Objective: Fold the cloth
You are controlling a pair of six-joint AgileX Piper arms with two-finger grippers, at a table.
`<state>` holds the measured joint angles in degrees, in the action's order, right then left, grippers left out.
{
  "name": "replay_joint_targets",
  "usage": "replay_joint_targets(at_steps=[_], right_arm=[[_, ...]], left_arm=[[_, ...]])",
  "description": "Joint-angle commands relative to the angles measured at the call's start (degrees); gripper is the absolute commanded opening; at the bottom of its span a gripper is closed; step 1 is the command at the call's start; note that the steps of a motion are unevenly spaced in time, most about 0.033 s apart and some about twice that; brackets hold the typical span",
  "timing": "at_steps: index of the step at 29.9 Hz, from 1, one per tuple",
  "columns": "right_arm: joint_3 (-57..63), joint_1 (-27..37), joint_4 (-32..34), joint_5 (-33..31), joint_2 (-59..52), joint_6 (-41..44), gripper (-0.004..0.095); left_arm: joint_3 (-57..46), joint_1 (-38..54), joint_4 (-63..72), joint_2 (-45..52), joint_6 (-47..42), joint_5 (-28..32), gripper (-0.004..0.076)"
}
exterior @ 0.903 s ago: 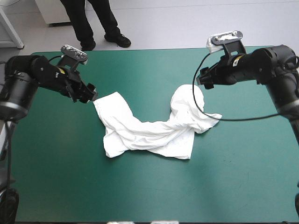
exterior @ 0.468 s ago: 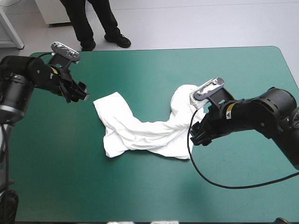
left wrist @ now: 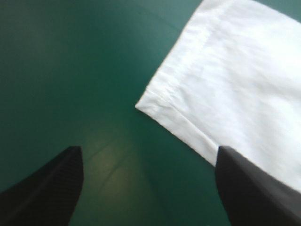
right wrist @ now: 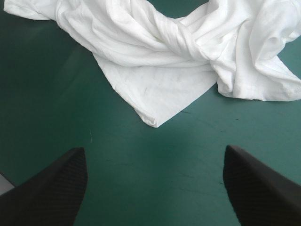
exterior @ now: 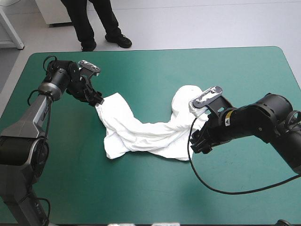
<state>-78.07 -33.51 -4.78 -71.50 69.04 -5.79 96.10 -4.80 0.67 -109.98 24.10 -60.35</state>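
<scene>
The white, short-sleeved cloth T-shirt (exterior: 141,134) lies crumpled and twisted across the middle of the teal-green table cover (exterior: 141,197), with nothing gripping it. At its far left end, a hemmed corner sits just ahead of the left gripper (left wrist: 148,150). That gripper's 2 black fingers stand wide apart and empty, and 1 of them overlaps the hem. A near corner of the shirt points into the gap of the right gripper (right wrist: 154,149), whose fingers are likewise spread wide and hold nothing.
</scene>
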Motion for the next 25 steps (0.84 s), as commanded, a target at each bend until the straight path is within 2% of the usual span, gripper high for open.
replay_joint_targets(at_steps=[1,9,15,19,25], right_arm=[[-1.41,0.01,-0.44,-0.08,-1.46,-0.34,0.0742],[-1.41,0.01,-2.17,-0.08,1.03,-0.60,0.0742],[-1.41,0.01,-3.35,-0.08,2.57,-5.46,0.0714],[-0.32,0.01,-2.95,-0.08,2.66,-7.49,0.0698],[5.14,0.01,-1.88,-0.08,2.66,-10.53,0.0672]], left_arm=[[3.87,1.85,3.15,0.06,1.22,2.80,0.0565],[11.47,2.70,7.25,-7.07,2.90,1.38,0.0563],[12.80,2.70,8.21,-10.15,3.32,-3.08,0.0557],[12.80,2.47,8.46,-11.12,3.70,-4.50,0.0490],[12.80,0.79,10.58,-13.11,3.86,-5.37,0.0319]])
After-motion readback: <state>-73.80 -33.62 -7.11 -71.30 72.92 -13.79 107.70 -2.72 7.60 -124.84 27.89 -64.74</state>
